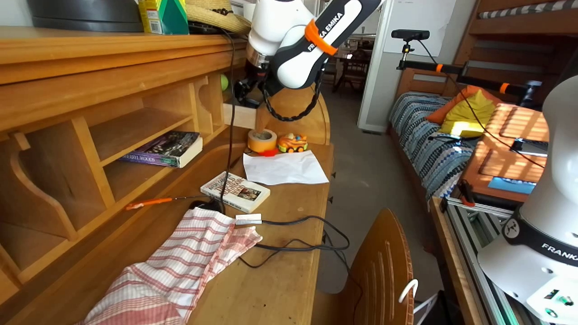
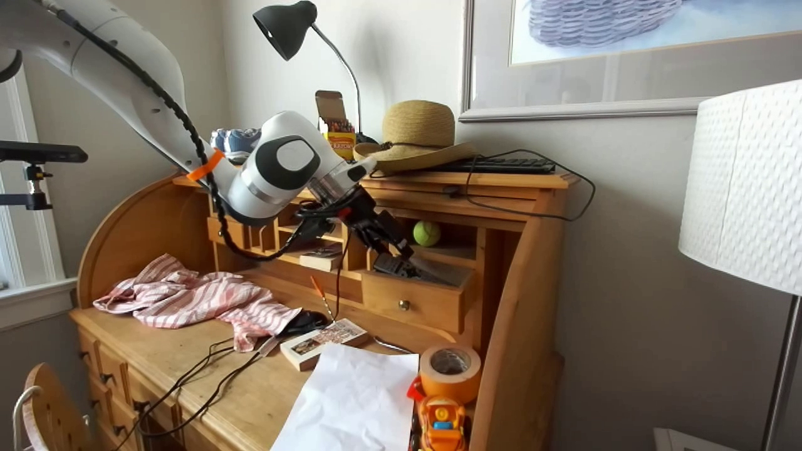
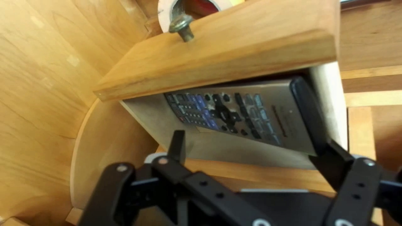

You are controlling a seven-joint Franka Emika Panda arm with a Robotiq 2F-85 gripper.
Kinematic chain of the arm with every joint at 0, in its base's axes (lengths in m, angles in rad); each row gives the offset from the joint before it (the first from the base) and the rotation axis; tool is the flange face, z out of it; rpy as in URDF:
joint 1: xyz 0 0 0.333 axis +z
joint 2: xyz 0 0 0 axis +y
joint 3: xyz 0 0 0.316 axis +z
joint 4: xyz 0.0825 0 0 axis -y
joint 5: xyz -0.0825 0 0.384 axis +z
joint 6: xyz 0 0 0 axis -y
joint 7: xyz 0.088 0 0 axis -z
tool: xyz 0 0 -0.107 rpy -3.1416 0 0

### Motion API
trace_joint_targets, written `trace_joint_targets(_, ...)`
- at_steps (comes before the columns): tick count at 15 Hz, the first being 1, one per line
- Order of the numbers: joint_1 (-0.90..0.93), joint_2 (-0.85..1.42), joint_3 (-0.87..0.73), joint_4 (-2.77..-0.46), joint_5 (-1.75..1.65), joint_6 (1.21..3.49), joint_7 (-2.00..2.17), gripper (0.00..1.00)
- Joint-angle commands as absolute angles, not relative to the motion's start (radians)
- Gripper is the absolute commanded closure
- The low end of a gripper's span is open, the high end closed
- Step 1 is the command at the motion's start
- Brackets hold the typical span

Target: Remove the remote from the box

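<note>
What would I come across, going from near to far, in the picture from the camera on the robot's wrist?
The tool → the open drawer with the remote lying inside → the roll of tape, partly hidden by the drawer.

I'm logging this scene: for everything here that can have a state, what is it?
gripper: open
drawer: pulled out
remote: lying in the drawer, buttons showing
crayon box: lid raised
striped cloth: crumpled
sheet of paper: spread out, creased
white paperback: closed, lying flat
purple-spined book: closed
tape roll: lying flat
toy car: upright, wheels down
desk lamp: cannot tell if lit
</note>
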State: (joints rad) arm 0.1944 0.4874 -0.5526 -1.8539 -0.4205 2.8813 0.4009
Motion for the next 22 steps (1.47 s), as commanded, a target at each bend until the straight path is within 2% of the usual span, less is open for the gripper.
trace_joint_targets(1, 0.195, 0.460, -0.581, -1.852, -0.410, 2.843, 0.435, 0.00)
trace_joint_targets(7, 0.190, 0.448, -0.606, -1.860, -0.405, 2.815, 0.438, 0.00)
trace_joint_targets(15, 0.062, 0.458, -0.409, -1.871, -0.295, 2.906, 0.380, 0.00)
trace_joint_targets(22, 0.032, 0.463, -0.389, -1.884, -0.262, 2.903, 0.390, 0.00)
